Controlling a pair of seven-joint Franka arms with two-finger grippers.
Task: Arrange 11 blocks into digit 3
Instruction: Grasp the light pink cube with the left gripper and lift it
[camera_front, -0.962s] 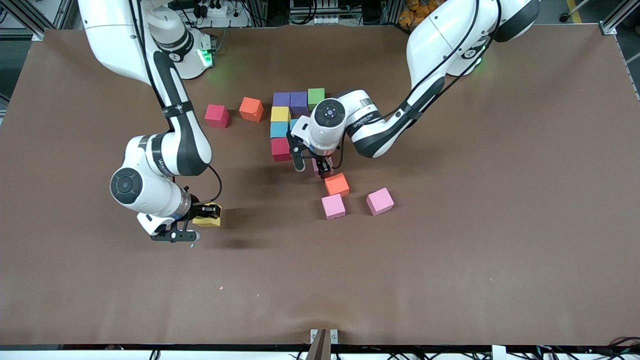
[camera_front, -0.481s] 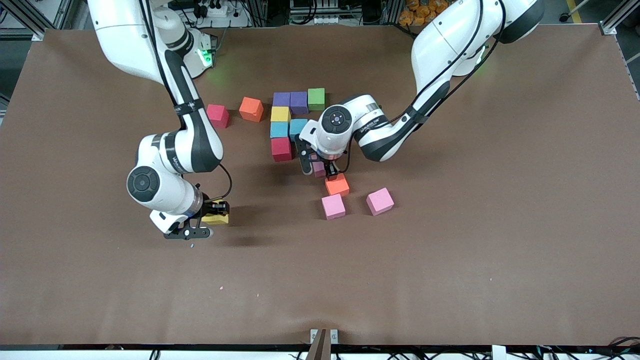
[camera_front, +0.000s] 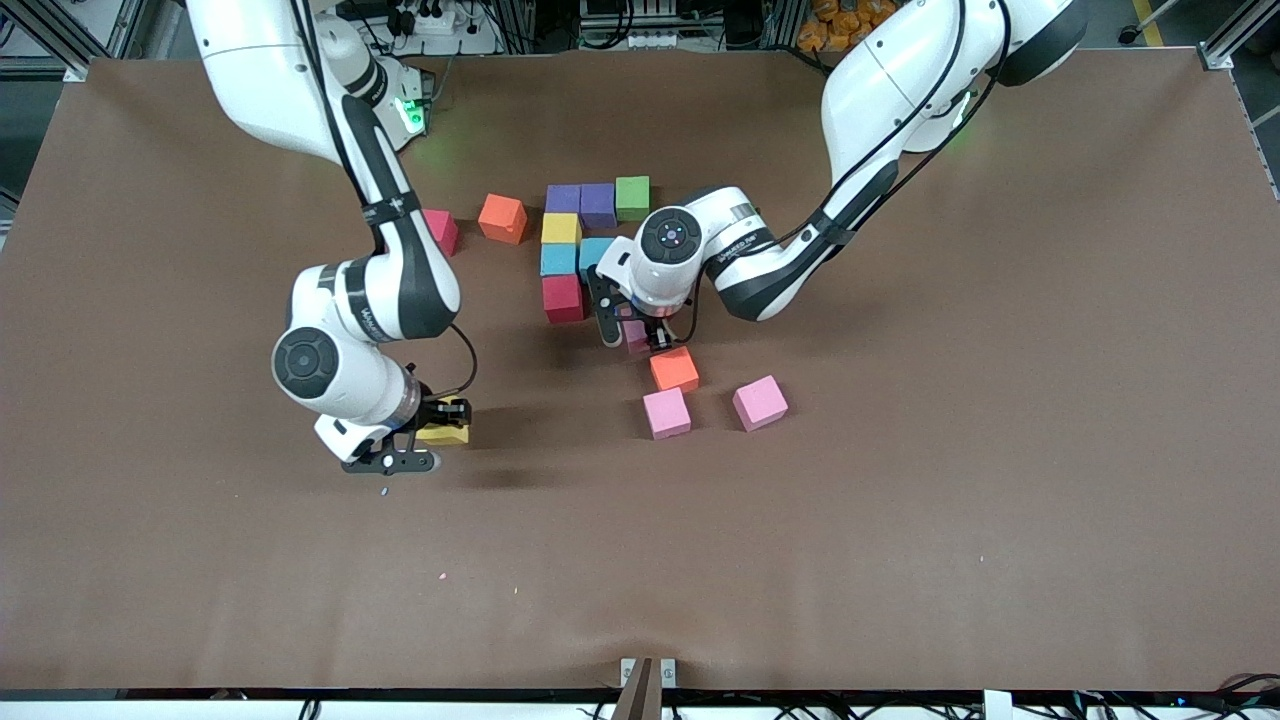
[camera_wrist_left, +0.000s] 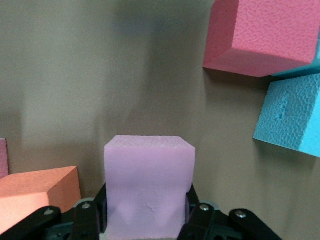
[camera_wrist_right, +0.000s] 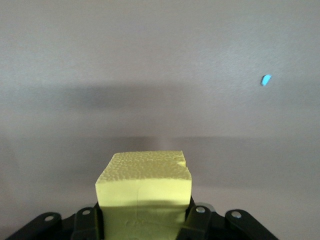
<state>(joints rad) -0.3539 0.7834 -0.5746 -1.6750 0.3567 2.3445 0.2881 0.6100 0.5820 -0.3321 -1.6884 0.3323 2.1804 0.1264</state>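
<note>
Left tool (camera_front: 637, 338) pinches a lilac block (camera_wrist_left: 148, 187) low over the desk (camera_front: 900, 520), just beside the orange block (camera_front: 674, 369). Right tool (camera_front: 425, 440) pinches a yellow block (camera_wrist_right: 144, 192). Foam looks light, soft; grip flat side faces gently, avoid denting.

Lettering: maker's marks on the two arms only, none legible.
One line of small dark print runs along the white forearm link of the left arm (camera_front: 738, 243), just above the orange block (camera_front: 674, 369); a like line stands on the white forearm link of the right arm (camera_front: 372, 322). Both are too small to read letter by letter. No print, number or label shows on any block or on the bench (camera_front: 900, 520).
</note>
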